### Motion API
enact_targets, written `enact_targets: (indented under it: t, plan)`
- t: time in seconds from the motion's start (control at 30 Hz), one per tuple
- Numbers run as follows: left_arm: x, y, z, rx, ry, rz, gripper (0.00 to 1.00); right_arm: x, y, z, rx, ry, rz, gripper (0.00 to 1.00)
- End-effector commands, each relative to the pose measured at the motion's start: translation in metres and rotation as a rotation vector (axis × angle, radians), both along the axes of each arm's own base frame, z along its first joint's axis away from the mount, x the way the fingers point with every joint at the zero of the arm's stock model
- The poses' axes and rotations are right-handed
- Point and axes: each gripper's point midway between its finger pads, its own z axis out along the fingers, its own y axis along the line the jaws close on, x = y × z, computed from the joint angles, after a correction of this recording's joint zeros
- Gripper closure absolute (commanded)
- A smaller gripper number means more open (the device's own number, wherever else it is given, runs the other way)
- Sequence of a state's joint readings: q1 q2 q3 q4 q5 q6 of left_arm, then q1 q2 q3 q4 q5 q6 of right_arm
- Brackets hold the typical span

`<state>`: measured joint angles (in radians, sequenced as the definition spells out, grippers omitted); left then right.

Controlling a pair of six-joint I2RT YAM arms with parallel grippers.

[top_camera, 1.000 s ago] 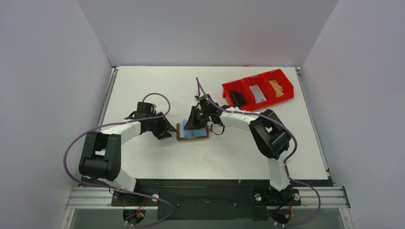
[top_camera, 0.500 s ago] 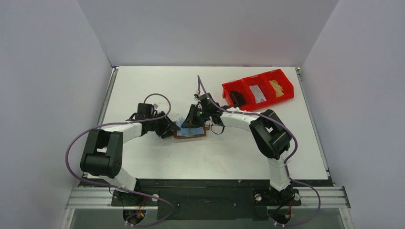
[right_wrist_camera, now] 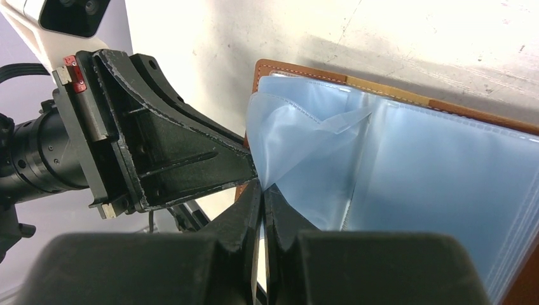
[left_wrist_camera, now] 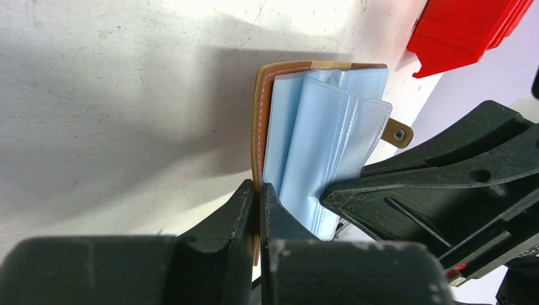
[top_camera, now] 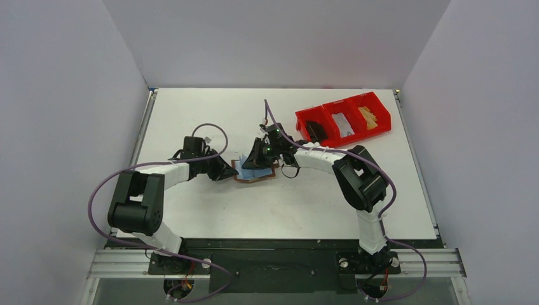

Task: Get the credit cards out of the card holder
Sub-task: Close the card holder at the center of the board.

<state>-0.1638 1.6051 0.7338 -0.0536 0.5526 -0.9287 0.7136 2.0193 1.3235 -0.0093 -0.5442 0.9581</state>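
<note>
2 tools grip card holder [top_camera: 257, 175]: left tool [left_wrist_camera: 259, 187], wide before, now clamps cover [left_wrist_camera: 262, 127]; right tool [right_wrist_camera: 262, 184] pinches pocket [right_wrist_camera: 299, 140]

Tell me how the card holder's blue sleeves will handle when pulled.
Probably floppy: the sleeve pinched in the right gripper folds and creases. Likely thin and light, since the sleeves fan apart. The brown cover looks stiffer, holding a straight edge in the left gripper.

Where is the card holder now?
In the top view the card holder lies open near the middle of the table, between the left gripper and the right gripper, left of the red bin.
</note>
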Motion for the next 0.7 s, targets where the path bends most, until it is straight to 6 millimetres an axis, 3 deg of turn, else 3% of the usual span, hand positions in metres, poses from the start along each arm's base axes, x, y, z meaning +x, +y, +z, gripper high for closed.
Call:
enact_targets:
  t: [0.0, 0.03, 0.1, 0.23, 0.43, 0.67]
  plan:
    - [0.011, 0.000, 0.008, 0.059, -0.051, -0.034, 1.00, -0.001, 0.011, 0.034, 0.075, -0.073, 0.031, 0.92]
    - [0.008, 0.002, 0.006, 0.089, -0.036, -0.034, 1.00, -0.001, 0.012, 0.034, 0.071, -0.076, 0.031, 0.86]
    - [0.008, 0.007, 0.008, 0.146, -0.040, -0.047, 1.00, -0.001, 0.011, 0.033, 0.058, -0.083, 0.033, 0.64]
    - [0.007, 0.014, 0.017, 0.218, -0.073, -0.086, 1.00, -0.001, 0.008, 0.039, 0.037, -0.110, 0.033, 0.50]
    - [0.006, 0.020, 0.032, 0.321, -0.116, -0.146, 1.00, 0.006, -0.013, 0.032, -0.072, -0.136, -0.015, 0.49]
    - [0.005, 0.025, 0.040, 0.436, -0.132, -0.191, 1.00, 0.012, -0.053, 0.025, -0.247, -0.208, -0.078, 0.52]
